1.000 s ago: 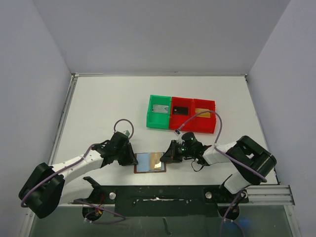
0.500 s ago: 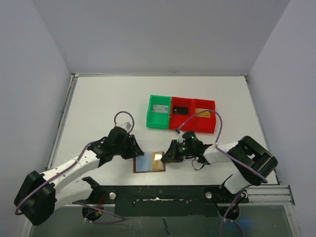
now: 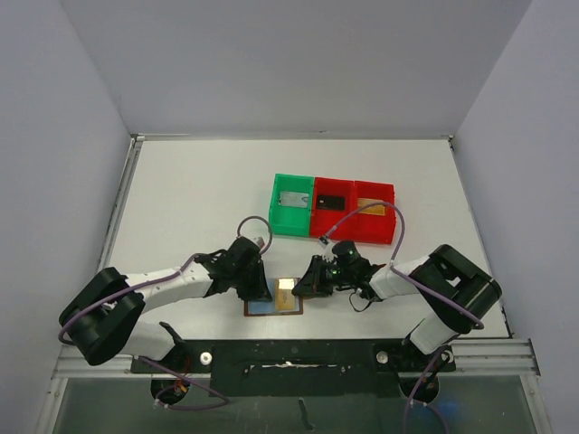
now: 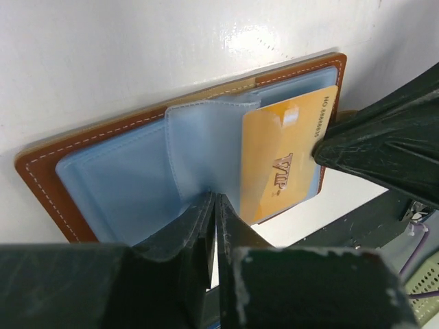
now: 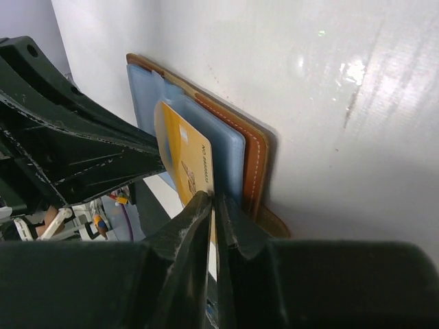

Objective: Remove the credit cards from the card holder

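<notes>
A small brown leather bifold wallet [image 4: 41, 173] lay open on the white tabletop [image 4: 103, 55], grey-blue lining up. The left fingers [image 4: 188, 236] pinched a pale blue translucent plastic sleeve [image 4: 206, 140] standing up from its middle. A golden-orange rectangular plastic card [image 4: 285, 161] marked VIP leaned beside the sleeve, the dark right fingers [image 4: 374, 144] touching its edge.

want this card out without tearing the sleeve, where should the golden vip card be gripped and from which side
Grip the golden VIP card by its bare long edge, coming in from the robot's right. Its other side sits under the blue sleeve flap of the card holder, which the left gripper pinches; the right gripper grips that edge.
</notes>
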Robot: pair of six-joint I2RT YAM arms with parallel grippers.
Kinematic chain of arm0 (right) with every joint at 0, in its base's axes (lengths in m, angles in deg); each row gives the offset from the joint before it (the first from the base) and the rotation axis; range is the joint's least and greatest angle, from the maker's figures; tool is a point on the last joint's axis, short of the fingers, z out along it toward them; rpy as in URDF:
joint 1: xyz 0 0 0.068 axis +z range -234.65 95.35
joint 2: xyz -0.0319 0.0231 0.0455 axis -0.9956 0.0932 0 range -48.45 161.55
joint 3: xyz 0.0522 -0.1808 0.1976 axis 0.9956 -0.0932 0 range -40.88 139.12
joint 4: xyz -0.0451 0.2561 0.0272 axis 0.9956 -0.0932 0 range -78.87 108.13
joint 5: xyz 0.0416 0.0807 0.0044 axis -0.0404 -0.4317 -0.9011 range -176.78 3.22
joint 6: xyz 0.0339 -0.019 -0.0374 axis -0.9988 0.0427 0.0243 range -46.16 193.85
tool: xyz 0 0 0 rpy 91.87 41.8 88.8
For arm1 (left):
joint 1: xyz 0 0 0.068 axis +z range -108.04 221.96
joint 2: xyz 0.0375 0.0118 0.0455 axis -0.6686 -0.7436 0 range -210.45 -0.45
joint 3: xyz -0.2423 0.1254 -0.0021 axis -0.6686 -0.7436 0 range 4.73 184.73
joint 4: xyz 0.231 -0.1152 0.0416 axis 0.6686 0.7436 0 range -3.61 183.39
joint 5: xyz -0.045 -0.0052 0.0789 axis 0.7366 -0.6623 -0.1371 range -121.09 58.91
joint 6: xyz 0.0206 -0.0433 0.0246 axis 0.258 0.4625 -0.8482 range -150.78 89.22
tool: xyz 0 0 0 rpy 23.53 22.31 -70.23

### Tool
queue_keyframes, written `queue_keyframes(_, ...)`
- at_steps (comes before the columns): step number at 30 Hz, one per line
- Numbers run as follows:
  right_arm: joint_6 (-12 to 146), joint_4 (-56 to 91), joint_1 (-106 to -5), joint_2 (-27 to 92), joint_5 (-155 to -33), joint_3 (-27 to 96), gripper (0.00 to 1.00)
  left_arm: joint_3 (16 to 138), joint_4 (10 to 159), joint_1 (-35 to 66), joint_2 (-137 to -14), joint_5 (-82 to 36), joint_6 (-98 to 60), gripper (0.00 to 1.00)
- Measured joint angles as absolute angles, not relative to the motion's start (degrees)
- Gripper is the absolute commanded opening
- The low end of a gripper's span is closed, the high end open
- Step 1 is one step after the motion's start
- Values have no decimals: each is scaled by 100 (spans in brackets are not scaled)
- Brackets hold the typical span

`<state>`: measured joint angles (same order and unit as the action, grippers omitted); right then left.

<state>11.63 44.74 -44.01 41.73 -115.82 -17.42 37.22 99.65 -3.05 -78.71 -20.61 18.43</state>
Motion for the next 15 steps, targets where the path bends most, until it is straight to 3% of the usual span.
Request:
queue_keyframes(4, 1016, 4736, -4303, 4238, -11578, -1744, 19, 3735, 9982, -358, -7871, -2179, 1872, 3)
queue_keyframes(15, 772, 5180, -3811, 4638, -11501, -1548, 15, 3634, 9958, -371, -7751, -2315, 2038, 2)
